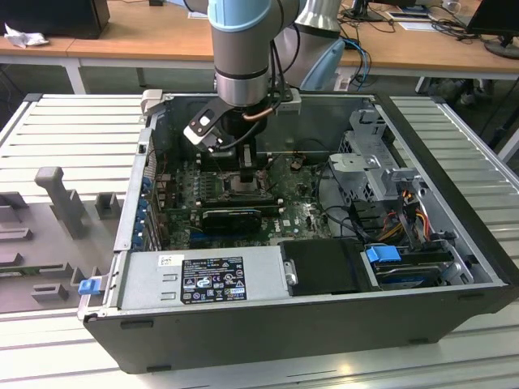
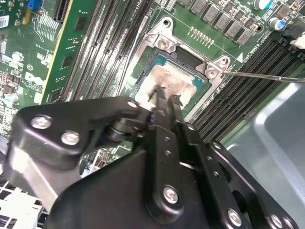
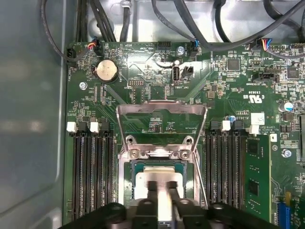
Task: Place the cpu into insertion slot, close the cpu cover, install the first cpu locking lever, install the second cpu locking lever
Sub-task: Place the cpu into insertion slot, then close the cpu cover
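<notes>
The cpu [image 2: 162, 78] lies flat in the insertion slot [image 2: 159, 58] on the green board, pale metal face up; it shows as well in the first wrist view [image 3: 159, 175]. My gripper [image 2: 167, 97] hangs just over the chip's near edge, its fingers drawn close with a narrow gap and nothing held. The cpu cover [image 3: 162, 106] stands swung open behind the slot [image 3: 129, 164]. A thin wire lever [image 2: 262, 76] sticks out unlatched beside the socket. In the exterior view my gripper [image 1: 247, 168] reaches down into the open computer case over the socket [image 1: 242, 185].
Long black memory slots [image 3: 90, 171] flank the socket on both sides [image 3: 228, 167]. A green card [image 3: 257, 171] stands beside them. Cables [image 3: 190, 19] run along the board's edge. The power supply [image 1: 203, 275] and drive cage [image 1: 373, 162] crowd the case.
</notes>
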You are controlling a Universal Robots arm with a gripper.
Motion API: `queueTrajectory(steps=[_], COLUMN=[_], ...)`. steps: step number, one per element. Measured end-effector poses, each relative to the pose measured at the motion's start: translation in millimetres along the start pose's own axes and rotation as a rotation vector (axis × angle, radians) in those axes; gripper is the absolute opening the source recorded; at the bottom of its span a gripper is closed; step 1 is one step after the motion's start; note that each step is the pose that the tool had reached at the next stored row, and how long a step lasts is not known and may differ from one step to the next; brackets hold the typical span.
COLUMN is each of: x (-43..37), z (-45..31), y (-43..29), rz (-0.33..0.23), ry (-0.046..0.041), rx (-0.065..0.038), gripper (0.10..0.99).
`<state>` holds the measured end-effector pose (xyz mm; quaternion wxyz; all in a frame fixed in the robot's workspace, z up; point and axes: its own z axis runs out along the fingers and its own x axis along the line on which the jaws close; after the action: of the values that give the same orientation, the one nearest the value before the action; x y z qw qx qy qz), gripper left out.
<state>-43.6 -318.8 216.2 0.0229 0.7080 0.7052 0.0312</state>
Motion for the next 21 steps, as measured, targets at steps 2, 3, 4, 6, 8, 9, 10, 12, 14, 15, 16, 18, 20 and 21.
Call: queueTrajectory(steps=[2, 3, 4, 6, 8, 9, 10, 12, 14, 15, 16, 18, 20, 21], x=[0.0, 0.0, 0.0, 0.0, 0.1, 0.1, 0.1, 0.0, -1.1, -1.4, -1.8, -2.0, -2.0, -2.1], z=[-0.6, -1.3, -1.7, -3.9, -7.4, -7.9, -8.4, -9.4, -9.3, -9.2, -9.2, -9.2, -9.3, -10.4], y=[0.0, 0.1, 0.1, 0.3, 0.6, 0.6, 0.7, 3.1, 5.0, 5.8, 6.5, 6.6, 6.6, 6.7], rz=[0.000, 0.000, 0.000, 0.000, 0.000, 0.000, 0.000, 0.000, 0.000, 0.000, 0.000, 0.000, 0.000, 0.000], ry=[0.0000, 0.0000, 0.0000, 0.0000, 0.0000, 0.0002, 0.0000, -0.0006, -0.0005, -0.0004, -0.0006, -0.0006, -0.0007, -0.0009], rx=[0.000, 0.000, 0.000, 0.000, 0.000, 0.000, 0.000, 0.004, 0.004, 0.004, 0.004, 0.004, 0.004, 0.005], gripper=[0.106, 0.106, 0.106, 0.106, 0.106, 0.106, 0.106, 0.106, 0.106, 0.106, 0.106, 0.106, 0.106, 0.106])
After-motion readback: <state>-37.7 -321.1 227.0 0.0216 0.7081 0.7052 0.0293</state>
